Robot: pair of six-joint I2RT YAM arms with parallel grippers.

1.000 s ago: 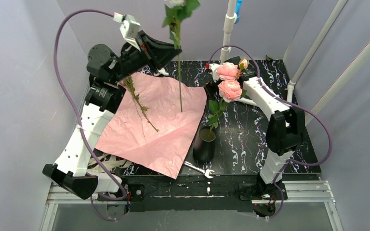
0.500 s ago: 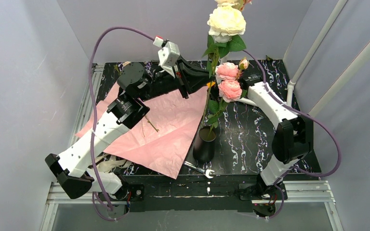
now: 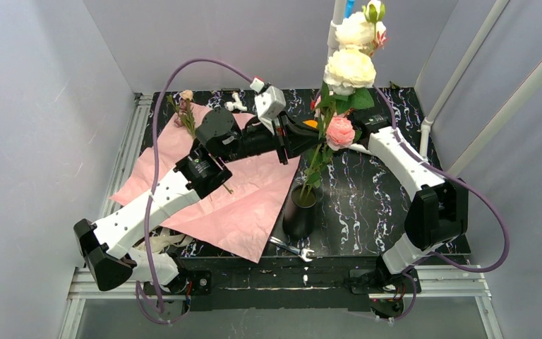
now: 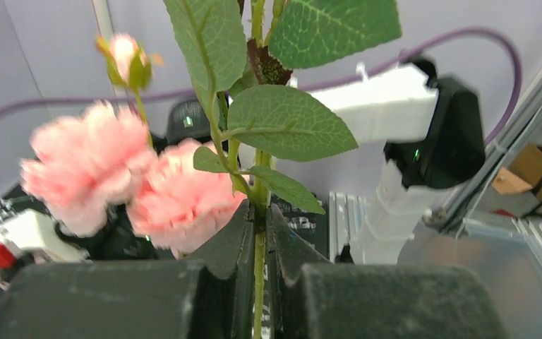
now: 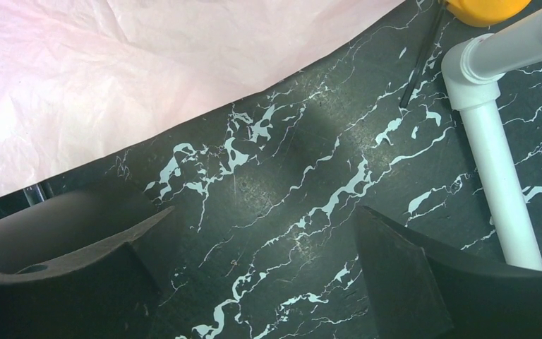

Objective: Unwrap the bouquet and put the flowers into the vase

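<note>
My left gripper [image 3: 312, 139] is shut on the green stem [image 4: 259, 244] of a cream rose spray [image 3: 350, 68] and holds it upright. The stem's lower end reaches the mouth of the black vase [image 3: 300, 215]; I cannot tell if it is inside. Pink roses [image 3: 340, 132] stand in the vase and show blurred in the left wrist view [image 4: 85, 169]. A dusky mauve flower [image 3: 184, 107] lies at the far left corner of the opened pink paper [image 3: 233, 201]. My right gripper [image 5: 265, 212] is open over bare table; the flowers hide it from above.
A wrench [image 3: 293, 248] lies in front of the vase. Beige ribbon [image 3: 157, 244] lies under the paper's near left edge. A white pipe piece [image 5: 497, 169] and an orange object [image 5: 483, 8] lie close to the right gripper. Grey walls enclose the black marbled table [image 3: 374, 205].
My left arm has swung to the right and lowered the cream rose spray, bringing its stem from over the paper to the vase. The right gripper has stayed open.
</note>
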